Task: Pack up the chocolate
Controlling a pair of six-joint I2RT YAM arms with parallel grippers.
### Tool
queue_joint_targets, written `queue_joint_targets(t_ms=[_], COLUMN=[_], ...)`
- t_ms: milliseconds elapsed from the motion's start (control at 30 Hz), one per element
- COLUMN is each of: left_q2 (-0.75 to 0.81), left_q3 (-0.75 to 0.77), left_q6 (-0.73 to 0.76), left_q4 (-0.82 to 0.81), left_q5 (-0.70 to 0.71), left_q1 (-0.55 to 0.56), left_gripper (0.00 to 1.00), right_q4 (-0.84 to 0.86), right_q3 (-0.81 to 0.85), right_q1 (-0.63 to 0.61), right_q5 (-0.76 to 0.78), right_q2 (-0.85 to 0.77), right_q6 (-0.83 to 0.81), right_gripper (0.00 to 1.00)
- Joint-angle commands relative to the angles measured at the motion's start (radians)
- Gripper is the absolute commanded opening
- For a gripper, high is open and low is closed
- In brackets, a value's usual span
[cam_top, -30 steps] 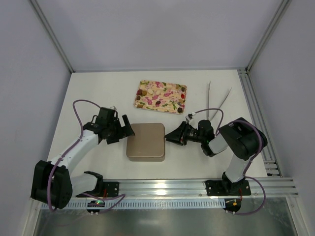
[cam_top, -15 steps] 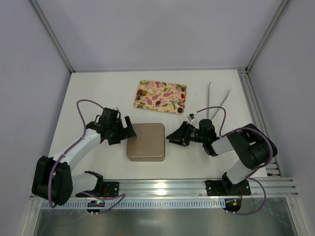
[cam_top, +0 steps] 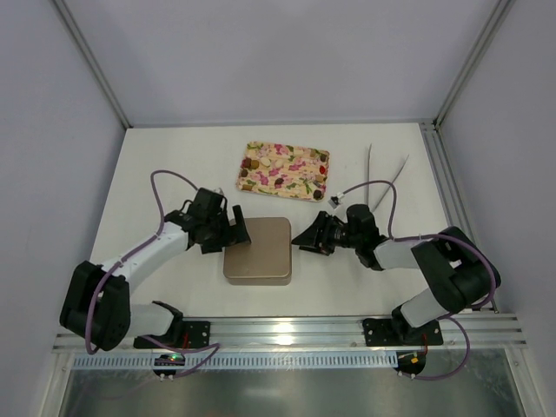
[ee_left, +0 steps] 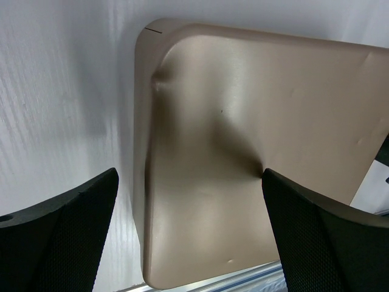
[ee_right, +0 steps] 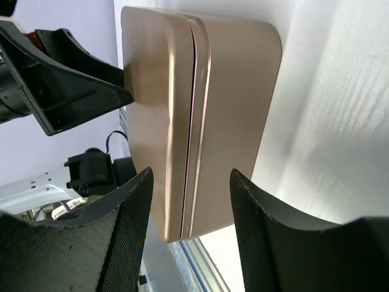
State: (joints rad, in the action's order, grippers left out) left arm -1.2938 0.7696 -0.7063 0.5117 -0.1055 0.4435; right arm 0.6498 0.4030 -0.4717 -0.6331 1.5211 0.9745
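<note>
The chocolate (cam_top: 265, 162) lies as small round pieces on the flower-print tray (cam_top: 323, 184) at the back of the table. A square brown box (cam_top: 258, 252) sits closed in the middle, with its lid (ee_left: 255, 109) filling the left wrist view. My left gripper (cam_top: 237, 231) is open at the box's left edge. One of its fingers (ee_left: 322, 237) rests on the lid and the other hangs over the table. My right gripper (cam_top: 305, 239) is open just off the box's right side (ee_right: 182, 121), its fingers level with the lid seam and holding nothing.
A pair of thin metal tongs (cam_top: 383, 181) lies in a V to the right of the tray. An aluminium rail (cam_top: 347, 328) runs along the near edge. Grey walls close in the table at the back and on both sides.
My left gripper has moved right onto the box's left edge. The right gripper has opened wider and turned a little, while its arm swung out to the right.
</note>
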Motion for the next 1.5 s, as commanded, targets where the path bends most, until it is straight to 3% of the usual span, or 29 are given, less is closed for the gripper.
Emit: queue_joint_targets(t_ms=[0,967,1467], left_q2=[-0.015,-0.105,-0.156], left_q3=[0.039,0.131,0.042], left_q6=[-0.009,0.033,-0.033], left_q4=[-0.032,0.063,0.028], left_q5=[0.032,0.096,0.125], left_q1=[0.02,0.158,0.17], left_gripper=[0.97,0.96,0.93], right_q4=[-0.058,-0.262,-0.271], right_q3=[0.046,0.161,0.142], right_q1=[-0.027,-0.173,-0.183], right_q5=[0.036,0.174,0.204], right_q2=[-0.029,-0.044,-0.009], right_q6=[-0.062,-0.152,-0.152], right_gripper=[0.56,0.59,0.49])
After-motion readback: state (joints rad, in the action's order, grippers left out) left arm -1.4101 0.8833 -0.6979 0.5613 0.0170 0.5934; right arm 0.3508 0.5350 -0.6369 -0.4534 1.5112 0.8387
